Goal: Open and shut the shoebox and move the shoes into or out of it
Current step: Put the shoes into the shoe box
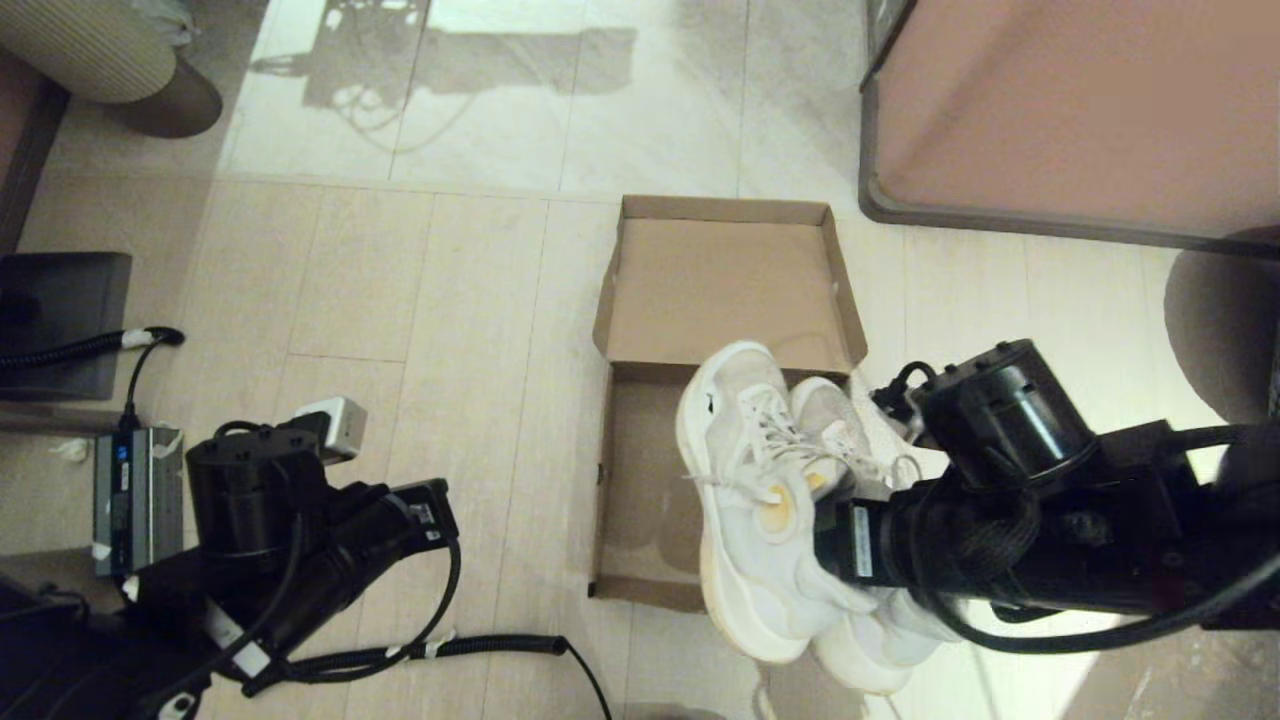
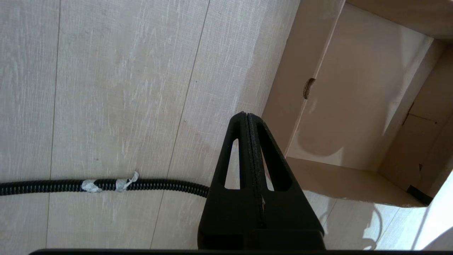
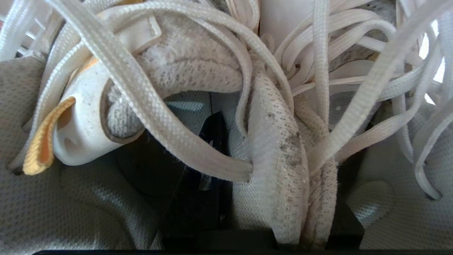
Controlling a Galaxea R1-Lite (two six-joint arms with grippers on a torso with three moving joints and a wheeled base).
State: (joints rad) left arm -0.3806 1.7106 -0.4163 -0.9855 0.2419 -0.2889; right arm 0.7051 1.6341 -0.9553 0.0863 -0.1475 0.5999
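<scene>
**Both shoes held over the open shoebox**

While the left arm sits parked low at the left of the head view, its left end effector (image 2: 247, 148) has its two black fingers pressed flat together, closed on nothing, hanging over the pale wooden floor (image 1: 420, 300) just beside the box's left wall. A black ribbed cable (image 2: 106, 185) with bits of white tape on it runs across the planks near that arm.

Further right, the shoebox (image 1: 640, 470) lies on the floor with its lid (image 1: 725, 285) folded fully back and flat, the inside of the lid facing up. What shows of the tray's bottom is bare cardboard.

Right of the tray's middle, the shoes (image 1: 760, 500) hang together above the box's right side, toes pointing toward the lid and heels hanging past the near edge. The right end effector (image 3: 212, 166) grips both of them at their collars: in the right wrist view a black finger shows between the mesh linings, wrapped in loose white laces (image 3: 148, 106), with a tan-yellow pull loop beside it. The right arm reaches in from the right edge of the head view
</scene>
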